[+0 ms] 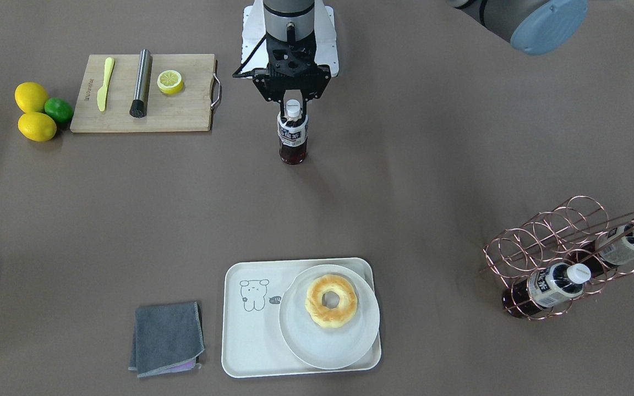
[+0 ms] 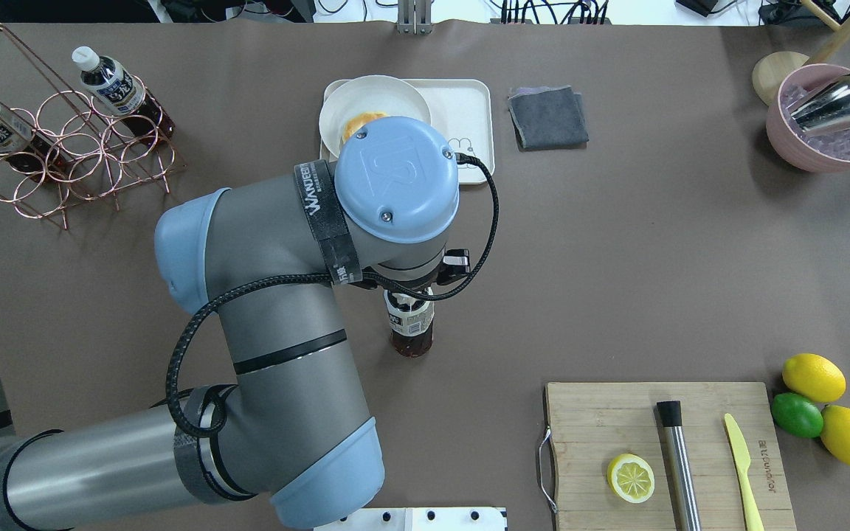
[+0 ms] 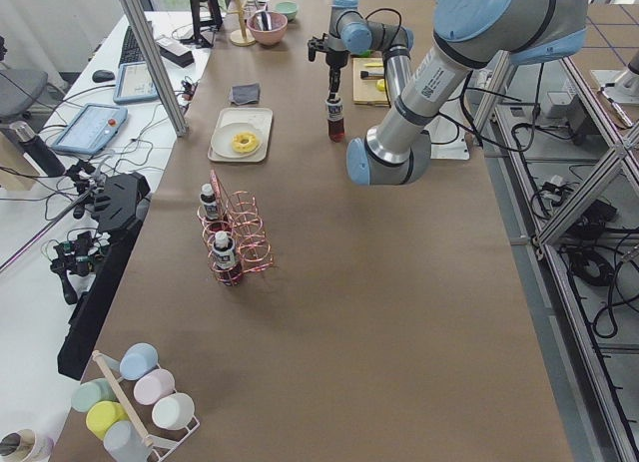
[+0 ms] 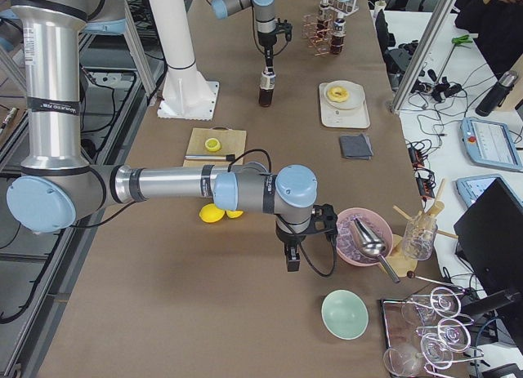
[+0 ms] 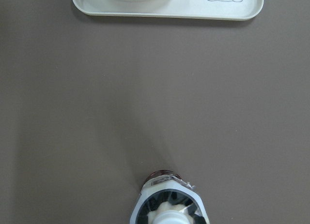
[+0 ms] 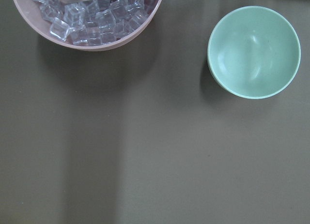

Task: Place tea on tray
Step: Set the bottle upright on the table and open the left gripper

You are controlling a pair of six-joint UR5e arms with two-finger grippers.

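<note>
Tea [image 1: 293, 137] stands upright on the bare brown table [image 1: 405, 192] close to the robot's base, well apart from the tray [image 1: 245, 335]. In the front view we see it under the left gripper [image 1: 293, 104]. The overhead view hides that gripper behind the arm, and the left wrist camera shows the white cap, the label and part of the bottle from above, with the tray's edge beyond. The gripper's fingers are opening on either side of the cap.

The right gripper [image 4: 292, 262] shows only in the right side view, and we cannot tell how wide it is. Its wrist camera looks down on a pink bowl [image 6: 97, 46] of ice cubes [image 6: 87, 21] and a green bowl [image 6: 253, 51]. The overhead view adds a metal scoop [image 2: 838, 99] in the pink bowl.

On the tray, a round plate [image 1: 328, 346] carries a ring-shaped bun [image 1: 331, 301]. Off to the side, a wire rack [image 1: 548, 253] holds two more bottles [image 1: 551, 286], tilted.
</note>
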